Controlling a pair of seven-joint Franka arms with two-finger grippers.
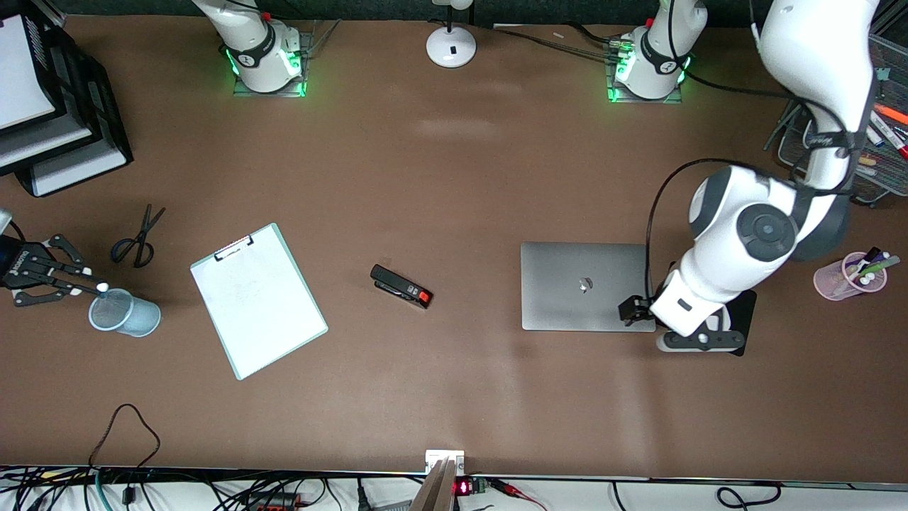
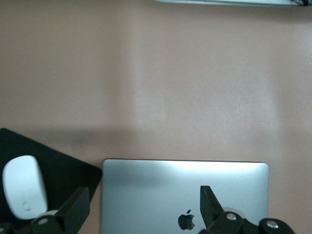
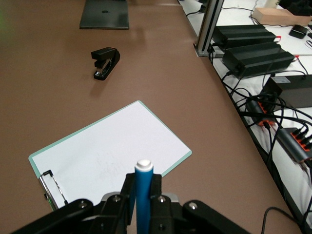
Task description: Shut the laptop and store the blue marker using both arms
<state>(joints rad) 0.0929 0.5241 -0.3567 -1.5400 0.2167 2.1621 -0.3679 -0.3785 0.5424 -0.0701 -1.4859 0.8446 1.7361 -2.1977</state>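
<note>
So, laptop (image 1: 585, 285) already shut flat, left gripper (image 2: 141, 214) spread apart high over its lid. Toward the right arm's end from that laptop, right gripper (image 1: 67, 277) clamping blue marker (image 3: 143, 197) over a clear cup (image 1: 122, 313). Drop-in still pending.

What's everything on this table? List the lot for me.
laptop: one, silver, shut, toward the left arm's end
marker: one, blue, in the right gripper
clear cup: one, bluish, under the marker
scissors: one pair, black, beside the clear cup
clipboard: one, white paper
stapler: one, black, mid-table
mouse: one, white, on a black pad beside the laptop
pink cup: one, holding pens
basket: one, wire, holding markers
trays: black stack
lamp base: one, white
left gripper: jaws open, over the laptop
right gripper: jaws shut on the marker
</note>
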